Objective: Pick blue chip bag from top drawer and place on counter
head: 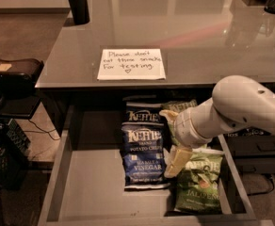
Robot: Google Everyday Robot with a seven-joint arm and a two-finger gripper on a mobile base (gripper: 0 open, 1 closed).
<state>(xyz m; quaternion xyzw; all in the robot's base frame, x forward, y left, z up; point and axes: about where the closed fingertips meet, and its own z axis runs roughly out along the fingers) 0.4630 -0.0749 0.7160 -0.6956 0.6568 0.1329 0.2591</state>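
Note:
The top drawer (90, 182) stands pulled out under the counter (189, 32). A navy blue chip bag (143, 157) with white "Vinegar" lettering lies flat in the middle of the drawer. A second navy Kettle bag (142, 114) lies behind it, partly under the counter edge. My gripper (172, 138) hangs over the right edge of the blue chip bag, between it and the green jalapeno bag (199, 185). Its fingers (177, 160) are spread apart and hold nothing. The white arm (241, 107) comes in from the right.
A white handwritten note (131, 64) lies near the counter's front edge. Another green bag (182, 106) sits at the drawer's back right. A dark post (77, 4) stands at the counter's back left. Black boxes (10, 74) and cables are on the floor at left.

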